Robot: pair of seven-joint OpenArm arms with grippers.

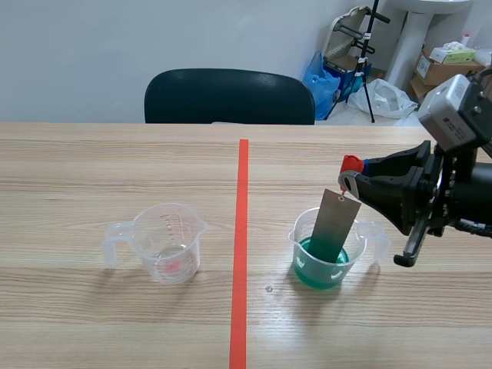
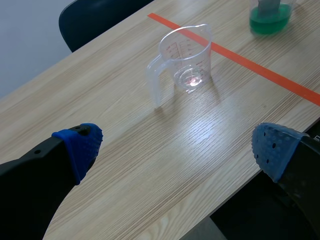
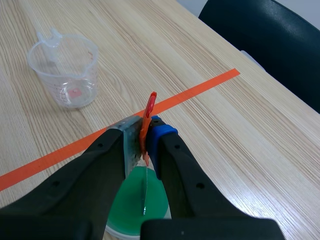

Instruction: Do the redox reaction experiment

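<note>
A clear beaker of green liquid stands right of the tape line. A grey metal plate leans in it, lower end in the liquid. The plate hangs from a small red clip, and my right gripper is shut on that clip above the beaker. In the right wrist view the clip is pinched between the fingers, over the green liquid. An empty clear measuring beaker stands left of the line. My left gripper is open over the table's near edge, the empty beaker well ahead of it.
An orange-red tape line runs down the table's middle. A black chair stands behind the far edge. Boxes and bags lie on the floor at the back right, off the table.
</note>
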